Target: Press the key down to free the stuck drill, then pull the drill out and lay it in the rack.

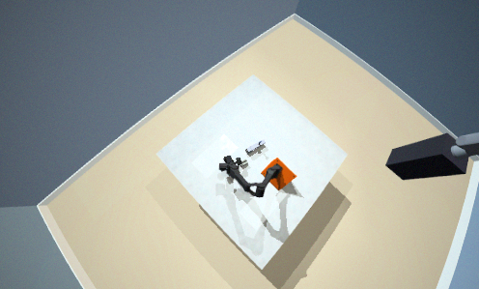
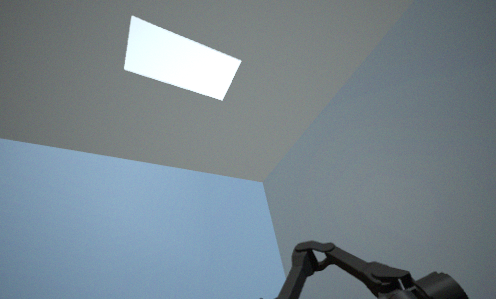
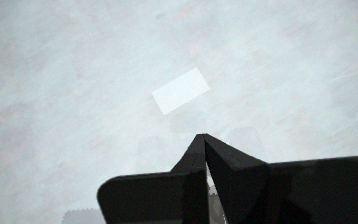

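Nearest me, the black arm (image 1: 259, 190) (image 2: 352, 262) bends its elbow out over the near side of the white table (image 1: 261, 105) (image 3: 90, 45), rising from an orange base plate (image 1: 290, 179) to the right. It folds back leftward to the gripper (image 1: 227, 162) (image 3: 202, 135), which points down over the tabletop. Its fingers are closed, tips together, and I see nothing pinched between them. That suits pressing a key, though I can't see the tips on anything.

Just right of the gripper sits a small greyish piece (image 1: 244, 163). A little farther off and to the right lies a longer pale piece (image 1: 255, 147) with dark detail, apart from the first. The drill must be in or on one of these two, I'd guess, but from here I can't tell which, nor which is the key or the rack. Nothing looks freed yet; I judge it's early, with the key press next.

For handling, I'd expect the drill to be stiff, light and slim, perhaps slick if it's smooth metal, and a thin one could snap if bent. Better to grip it squarely on the plain shank, if that part stands exposed, and draw it straight along its own length. Pulling before the key is fully down could jam it or let the fingers slip.
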`<action>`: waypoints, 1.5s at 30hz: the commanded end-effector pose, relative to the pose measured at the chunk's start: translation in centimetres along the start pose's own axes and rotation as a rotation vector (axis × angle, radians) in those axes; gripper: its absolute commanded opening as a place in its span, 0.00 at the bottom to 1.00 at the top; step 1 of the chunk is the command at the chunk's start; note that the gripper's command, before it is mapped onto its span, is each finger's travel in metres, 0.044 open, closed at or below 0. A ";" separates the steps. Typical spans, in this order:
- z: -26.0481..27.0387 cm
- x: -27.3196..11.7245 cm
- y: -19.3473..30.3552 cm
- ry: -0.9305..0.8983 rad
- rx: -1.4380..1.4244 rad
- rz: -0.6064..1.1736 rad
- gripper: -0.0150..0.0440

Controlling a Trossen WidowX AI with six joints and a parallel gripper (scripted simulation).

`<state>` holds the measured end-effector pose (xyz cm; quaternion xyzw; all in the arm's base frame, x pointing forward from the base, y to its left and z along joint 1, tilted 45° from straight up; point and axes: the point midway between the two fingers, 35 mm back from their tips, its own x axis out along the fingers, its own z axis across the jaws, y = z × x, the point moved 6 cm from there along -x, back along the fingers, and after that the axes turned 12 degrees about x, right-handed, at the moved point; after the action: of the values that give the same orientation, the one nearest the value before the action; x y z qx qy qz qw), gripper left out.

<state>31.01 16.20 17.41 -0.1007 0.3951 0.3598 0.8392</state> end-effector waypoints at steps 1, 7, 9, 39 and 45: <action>-2.8 0.3 -4.6 0.110 0.354 -0.029 0.25; -9.6 -0.9 -12.0 0.281 1.082 -0.103 0.25; -12.1 -1.7 -13.9 0.326 1.333 -0.125 0.25; -27.4 -7.5 -19.0 0.572 2.937 -0.124 0.25; -27.4 -7.3 -18.6 0.572 2.937 -0.124 0.25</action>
<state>24.66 -13.99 2.54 0.7297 0.5341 -0.4132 0.1073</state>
